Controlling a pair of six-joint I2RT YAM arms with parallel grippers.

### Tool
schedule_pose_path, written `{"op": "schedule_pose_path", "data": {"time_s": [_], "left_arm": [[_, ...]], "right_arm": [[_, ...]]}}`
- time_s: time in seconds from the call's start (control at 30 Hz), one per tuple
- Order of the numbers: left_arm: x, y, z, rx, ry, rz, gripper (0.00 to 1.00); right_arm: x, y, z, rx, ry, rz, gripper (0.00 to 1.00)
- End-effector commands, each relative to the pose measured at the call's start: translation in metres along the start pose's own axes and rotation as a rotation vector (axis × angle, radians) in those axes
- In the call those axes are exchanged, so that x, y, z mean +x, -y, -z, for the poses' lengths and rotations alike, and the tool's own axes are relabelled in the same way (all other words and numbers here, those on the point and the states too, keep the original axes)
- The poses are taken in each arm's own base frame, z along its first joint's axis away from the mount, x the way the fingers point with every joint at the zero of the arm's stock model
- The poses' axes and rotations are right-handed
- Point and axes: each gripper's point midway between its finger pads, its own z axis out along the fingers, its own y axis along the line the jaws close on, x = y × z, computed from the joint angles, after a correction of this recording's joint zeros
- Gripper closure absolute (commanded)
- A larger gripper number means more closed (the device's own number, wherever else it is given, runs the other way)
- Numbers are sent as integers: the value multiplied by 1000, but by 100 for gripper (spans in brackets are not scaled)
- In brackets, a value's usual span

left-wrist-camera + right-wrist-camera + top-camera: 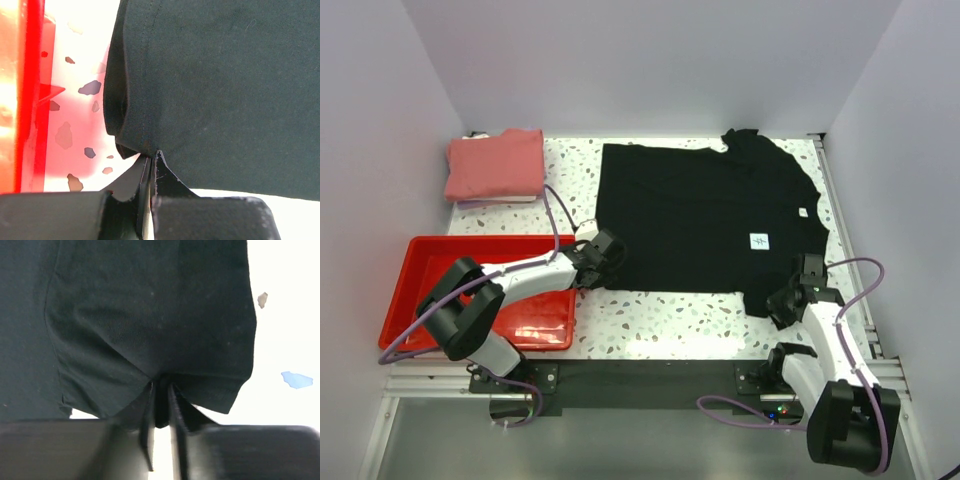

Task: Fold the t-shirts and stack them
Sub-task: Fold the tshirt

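Observation:
A black t-shirt [700,215] lies spread flat on the speckled table, its small white label [758,241] facing up. My left gripper [604,250] is shut on the shirt's near-left corner; the left wrist view shows the hem of the shirt [225,90] pinched at the gripper's [151,156] tips. At the near-right corner my right gripper [804,272] is shut on the cloth. In the right wrist view, bunched fabric of the shirt [150,315] fills the gap at the gripper [161,387]. A salmon-pink t-shirt [495,165] lies folded at the far left.
A red plastic tray [420,262] sits at the near left, right beside the left arm, and its wall [27,100] shows in the left wrist view. White walls close in the table on three sides. A metal rail [845,240] runs along the right edge.

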Motion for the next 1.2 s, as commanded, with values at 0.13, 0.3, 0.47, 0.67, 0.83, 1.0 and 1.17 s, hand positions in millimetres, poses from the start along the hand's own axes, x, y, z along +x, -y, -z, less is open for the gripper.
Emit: {"op": "schedule_pose_path", "data": {"time_s": [0.13,0.3,0.47,0.67,0.83,1.0,1.17], "left_arm": [[-16,11,9,38,39,14,100],[-12,8,16,28,23,38,100],[-4,-3,26,20,30,87,100],[7,0,35,69,12,106,100],[16,-3,39,67,-2,112,100],[14,-2,46,87,12,120,100],[1,8,50,113,55,107,100]], "right_arm": [[-16,-7,10,-48,72,72,100],[-12,-16,36,-133,68,65,100],[-10,-7,52,-130,78,49,100],[0,2,58,-98,41,77,100],[0,7,72,-74,47,95,100],[-5,1,76,-100,60,110,100],[-28,-15,91,-153,154,118,100]]}}
